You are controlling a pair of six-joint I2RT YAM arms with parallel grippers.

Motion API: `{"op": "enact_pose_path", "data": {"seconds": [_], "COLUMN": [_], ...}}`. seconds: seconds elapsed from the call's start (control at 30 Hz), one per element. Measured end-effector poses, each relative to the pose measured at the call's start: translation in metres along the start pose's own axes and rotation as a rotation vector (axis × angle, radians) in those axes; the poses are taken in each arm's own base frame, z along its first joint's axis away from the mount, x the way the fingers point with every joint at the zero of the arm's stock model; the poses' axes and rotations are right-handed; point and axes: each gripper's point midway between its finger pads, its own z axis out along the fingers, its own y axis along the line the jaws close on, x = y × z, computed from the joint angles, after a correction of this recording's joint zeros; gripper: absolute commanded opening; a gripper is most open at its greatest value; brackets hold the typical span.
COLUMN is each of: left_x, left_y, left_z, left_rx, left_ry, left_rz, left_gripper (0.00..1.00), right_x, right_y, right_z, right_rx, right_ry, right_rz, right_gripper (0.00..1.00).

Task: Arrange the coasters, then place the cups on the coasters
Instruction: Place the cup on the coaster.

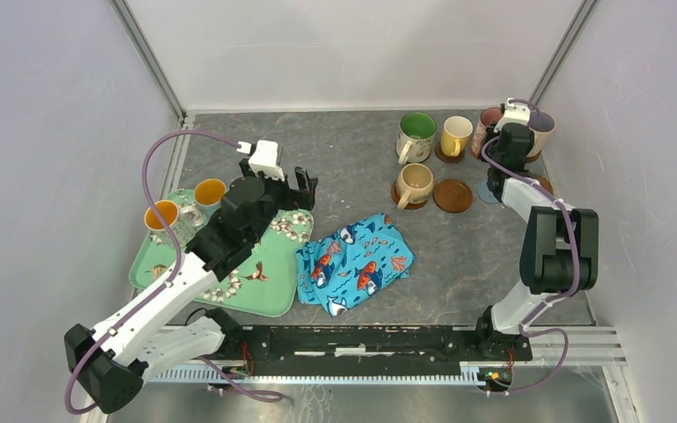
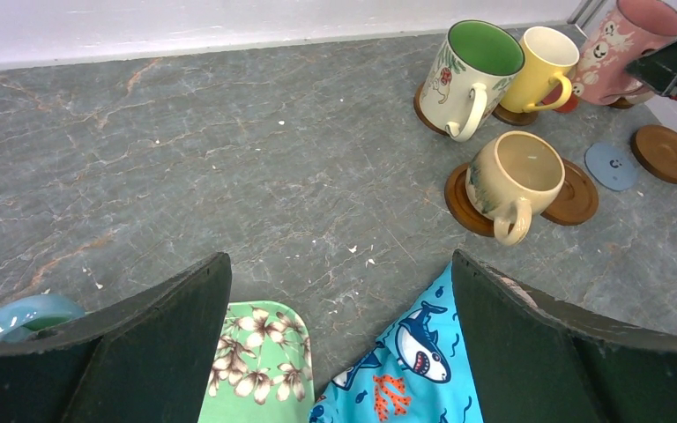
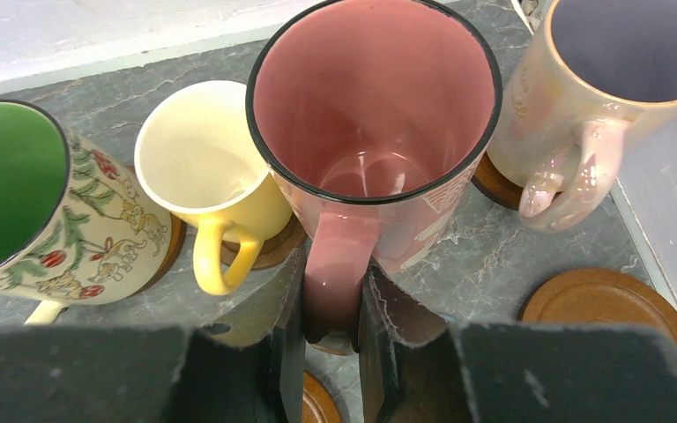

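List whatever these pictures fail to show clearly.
- Underside of the pink mug: in the right wrist view, its own body and the right hand cover it; in the top view, the right arm does.
- The light blue mug: in the left wrist view, it is cut off by the left edge and a finger.
- Middle of the tray: in the top view, it lies under the left arm.

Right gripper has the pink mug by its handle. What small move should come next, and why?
Probably ease the pink mug down until it stands level, before opening. The right gripper is clamped on its handle, and the left wrist view shows the mug tilted. What lies under its base is hidden.
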Motion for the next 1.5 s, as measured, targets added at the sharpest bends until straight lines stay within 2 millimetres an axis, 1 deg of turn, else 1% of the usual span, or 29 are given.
{"op": "enact_pose_path", "data": {"seconds": [0.13, 0.37, 0.7, 0.9, 1.07, 1.3, 1.5], "left_x": [0.0, 0.0, 0.002, 0.004, 0.006, 0.008, 0.009], "left_y": [0.0, 0.0, -0.003, -0.003, -0.003, -0.003, -0.003], "left_z": [0.0, 0.0, 0.0, 0.0, 0.002, 0.003, 0.003], "left_rx": [0.0, 0.002, 0.017, 0.017, 0.015, 0.016, 0.018], "left_ry": [0.0, 0.0, 0.006, 0.01, 0.016, 0.024, 0.025], "left_rz": [0.0, 0.0, 0.001, 0.002, 0.004, 0.007, 0.007], "left_gripper": [1.0, 1.0, 1.0, 1.0, 1.0, 1.0, 1.0], "right_x": [0.01, 0.01, 0.021, 0.026, 0.031, 0.032, 0.037], "right_y": [-0.001, -0.003, -0.016, -0.017, -0.014, -0.013, -0.014], "right_z": [0.014, 0.033, 0.056, 0.069, 0.073, 0.073, 0.072], "right_rx": [0.005, 0.01, 0.032, 0.022, 0.005, 0.004, 0.007], "right_ry": [0.017, -0.008, -0.009, -0.004, 0.005, 0.006, 0.018], "right_rz": [-0.007, -0.004, 0.025, 0.043, 0.057, 0.063, 0.061], "right_gripper": [0.0, 0.0, 0.0, 0.0, 0.0, 0.0, 0.0]}}
